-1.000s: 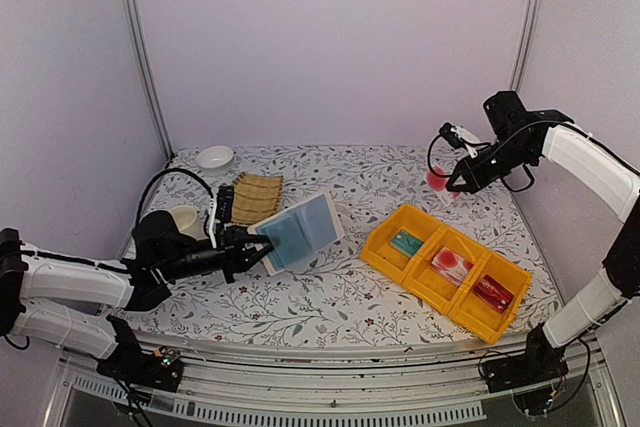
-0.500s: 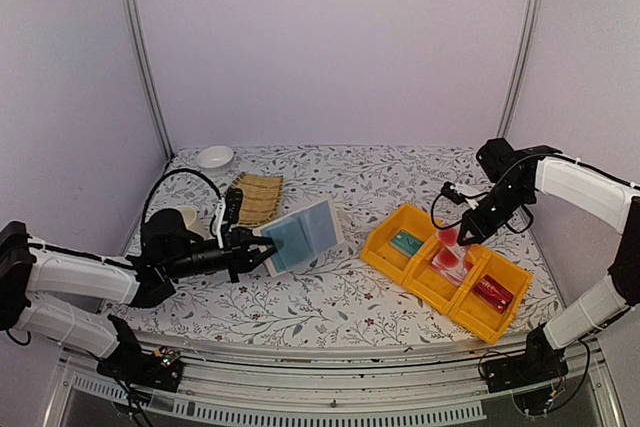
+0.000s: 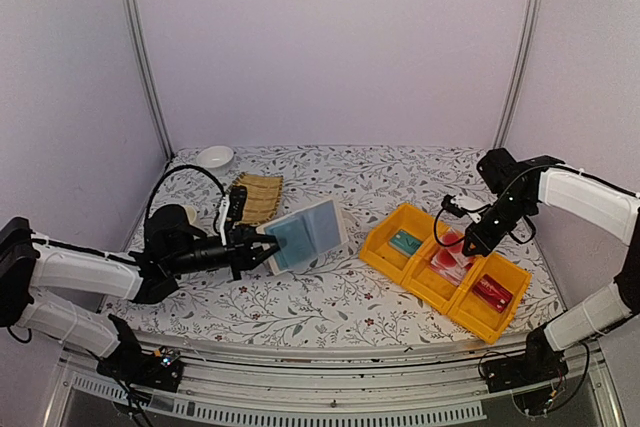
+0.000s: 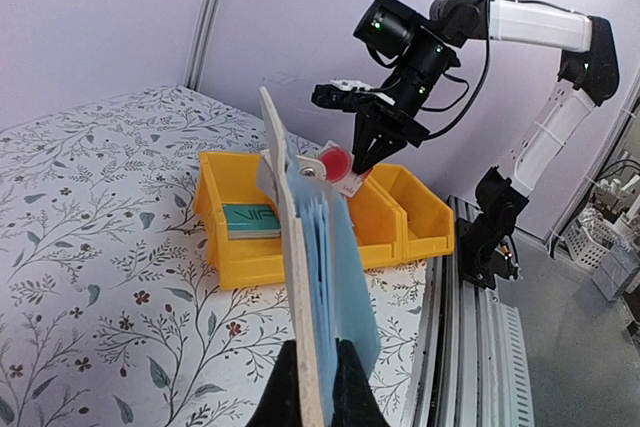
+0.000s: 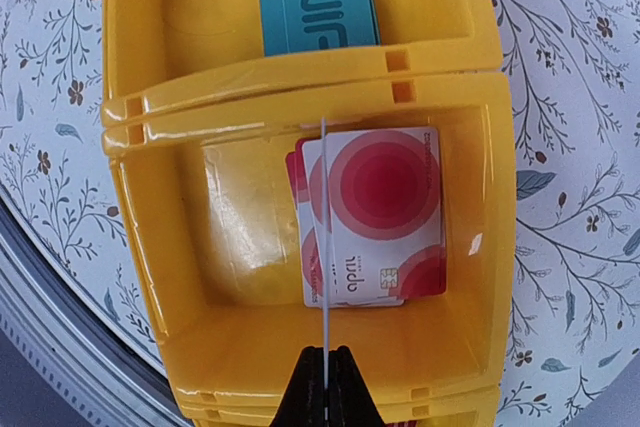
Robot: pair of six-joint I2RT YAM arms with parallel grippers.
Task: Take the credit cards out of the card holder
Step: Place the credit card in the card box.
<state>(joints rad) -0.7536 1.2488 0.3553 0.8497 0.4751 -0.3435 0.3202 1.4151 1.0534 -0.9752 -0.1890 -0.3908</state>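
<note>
The beige leather-like bifold card holder (image 3: 305, 235) is held on edge at 9 o'clock of the table centre, clamped from its 9 o'clock side by the left gripper (image 3: 262, 244). A woven bamboo mat (image 3: 257, 197) lies at its 11 o'clock. Three yellow plastic trays (image 3: 382, 263) run from 3 towards 5 o'clock. A teal credit card (image 3: 406, 242) lies in the first, and whitish-pink red-circle credit cards (image 5: 375, 217) lie in the middle one, under the right gripper (image 3: 468, 250) pinching another red-circle card (image 4: 340, 163).

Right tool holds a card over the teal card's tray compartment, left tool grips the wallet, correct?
No. The right wrist view shows the right tool holding its thin card above the yellow plastic tray compartment with the red-circle cards. Rest stands.
</note>
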